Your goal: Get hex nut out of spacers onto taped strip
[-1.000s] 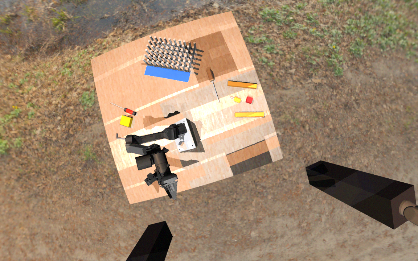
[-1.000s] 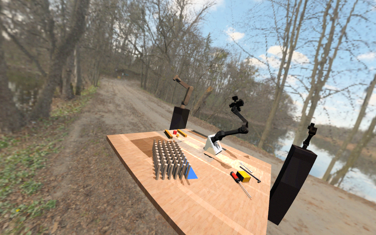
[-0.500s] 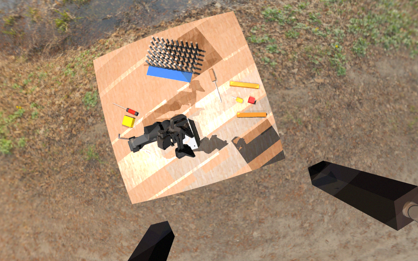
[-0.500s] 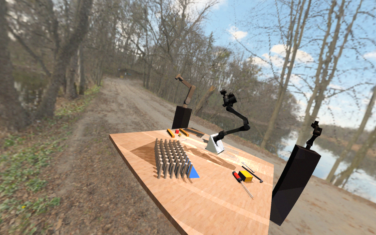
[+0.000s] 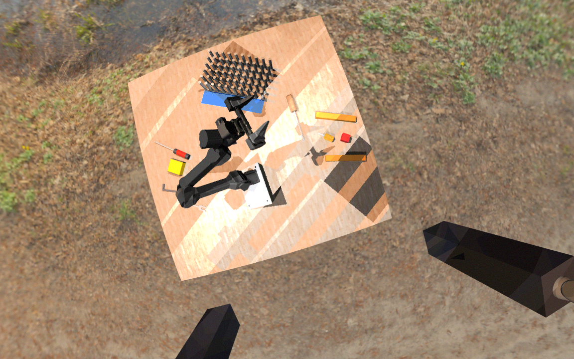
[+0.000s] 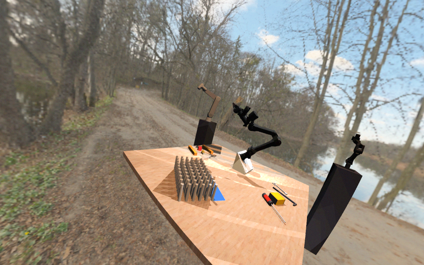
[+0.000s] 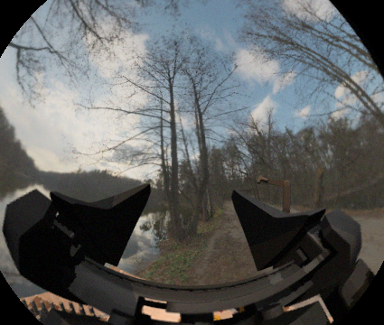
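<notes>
My gripper (image 5: 260, 110) (image 6: 234, 105) (image 7: 192, 191) is open and empty, raised high above the table; the wrist view shows mostly sky and trees between its fingers. The metal spacers (image 5: 237, 73) (image 6: 193, 179) stand upright in a dense field. The blue taped strip (image 5: 211, 98) (image 6: 219, 195) lies along their front, partly covered by the gripper in the top view. I cannot make out the nut. A wooden-handled tool (image 5: 291, 103) with a long thin shaft lies right of the field. A red-handled tool (image 5: 181, 153) (image 6: 267, 198) and a black bent rod (image 6: 285, 197) lie at the left side.
A yellow block (image 5: 176, 166) (image 6: 276, 198) lies beside the red-handled tool. A pale thin tool (image 6: 279, 188) lies near the black rod. Two orange bars (image 5: 336, 116) (image 5: 346, 158), a red block (image 5: 345, 137) and a small yellow-handled tool (image 5: 329, 137) lie at the right.
</notes>
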{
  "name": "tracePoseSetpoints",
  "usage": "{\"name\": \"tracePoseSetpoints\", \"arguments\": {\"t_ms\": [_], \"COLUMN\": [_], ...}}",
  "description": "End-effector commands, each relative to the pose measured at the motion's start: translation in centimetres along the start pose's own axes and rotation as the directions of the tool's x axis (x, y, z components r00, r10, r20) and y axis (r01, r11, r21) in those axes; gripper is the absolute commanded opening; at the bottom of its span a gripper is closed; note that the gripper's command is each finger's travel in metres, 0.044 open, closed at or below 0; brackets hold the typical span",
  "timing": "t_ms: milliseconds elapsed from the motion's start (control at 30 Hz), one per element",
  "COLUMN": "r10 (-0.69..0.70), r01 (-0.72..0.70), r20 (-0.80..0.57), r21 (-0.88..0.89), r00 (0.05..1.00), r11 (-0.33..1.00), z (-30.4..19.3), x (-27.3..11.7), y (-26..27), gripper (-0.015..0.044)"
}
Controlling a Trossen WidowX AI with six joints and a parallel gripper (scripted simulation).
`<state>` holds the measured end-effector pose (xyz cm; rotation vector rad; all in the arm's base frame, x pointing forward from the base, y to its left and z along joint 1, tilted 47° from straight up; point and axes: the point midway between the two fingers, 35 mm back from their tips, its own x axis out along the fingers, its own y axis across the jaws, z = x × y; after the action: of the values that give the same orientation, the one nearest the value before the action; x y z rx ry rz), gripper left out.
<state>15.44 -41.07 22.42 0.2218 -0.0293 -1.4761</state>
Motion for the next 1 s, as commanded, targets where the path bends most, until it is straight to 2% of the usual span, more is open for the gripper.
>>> {"name": "tracePoseSetpoints", "arguments": {"t_ms": [0, 233, 467, 667, 867, 967], "r10": [0.199, 0.483, 0.683, 0.762, 0.756, 0.75], "r01": [-0.202, -0.504, -0.743, -0.888, -0.944, -0.945], "r20": [-0.11, -0.277, -0.438, -0.558, -0.652, -0.661], "r21": [-0.015, -0.006, 0.048, 0.093, 0.218, 0.234], "r00": [0.974, 0.831, 0.585, 0.327, 0.049, 0.018], "r11": [0.979, 0.864, 0.667, 0.449, 0.249, 0.229], "z": [-4.4, -11.0, -17.2, -22.3, -26.2, -26.6], "x": [-1.9, -7.7, -16.1, -24.7, -33.4, -34.3], "y": [6.1, 14.7, 20.8, 23.5, 23.8, 23.7], "gripper": [0.044, 0.044, 0.044, 0.044, 0.044, 0.044]}}
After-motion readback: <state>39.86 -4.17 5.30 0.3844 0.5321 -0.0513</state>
